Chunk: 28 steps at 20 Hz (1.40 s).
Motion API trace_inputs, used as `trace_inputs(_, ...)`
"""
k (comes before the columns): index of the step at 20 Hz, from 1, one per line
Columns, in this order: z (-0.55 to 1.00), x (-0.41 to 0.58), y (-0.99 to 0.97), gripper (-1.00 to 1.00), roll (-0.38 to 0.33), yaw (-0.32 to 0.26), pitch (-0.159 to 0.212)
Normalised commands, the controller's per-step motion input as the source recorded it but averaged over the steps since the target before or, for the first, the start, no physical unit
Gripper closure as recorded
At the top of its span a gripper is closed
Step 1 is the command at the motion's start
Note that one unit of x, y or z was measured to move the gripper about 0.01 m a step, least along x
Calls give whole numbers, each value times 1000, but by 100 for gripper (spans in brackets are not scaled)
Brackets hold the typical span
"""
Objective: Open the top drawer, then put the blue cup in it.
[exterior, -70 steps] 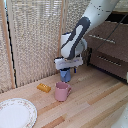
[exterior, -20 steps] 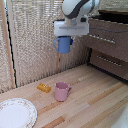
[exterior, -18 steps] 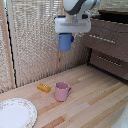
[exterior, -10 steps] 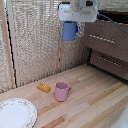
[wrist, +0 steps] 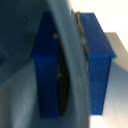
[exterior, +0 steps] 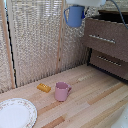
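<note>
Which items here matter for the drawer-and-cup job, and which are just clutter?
Job: blue cup, held aloft by the gripper; top drawer.
Clutter: pink mug, small yellow block, patterned plate, lower drawer.

A light wooden plank tabletop (exterior: 95, 100) fills the lower half of the exterior view. A pink handled mug (exterior: 62, 91) stands upright near the frame's centre. Just to its left lies a small orange block (exterior: 43, 87), apart from it. A white patterned plate (exterior: 15, 112) sits at the lower left corner.
</note>
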Motion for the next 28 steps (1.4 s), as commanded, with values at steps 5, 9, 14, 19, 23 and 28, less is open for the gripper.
trace_inputs(5, 1000, 303, -440, 100, 0, -210, 61)
trace_inputs(9, 1000, 321, -627, 100, 2, -158, 55)
trace_inputs(14, 954, 139, -906, 100, 41, -85, 36)
trace_inputs(19, 513, 3, -970, 100, 39, -60, 4)
trace_inputs(23, -6, 0, -779, 100, 16, -44, 84)
trace_inputs(28, -196, 0, -425, 100, 0, -8, 150)
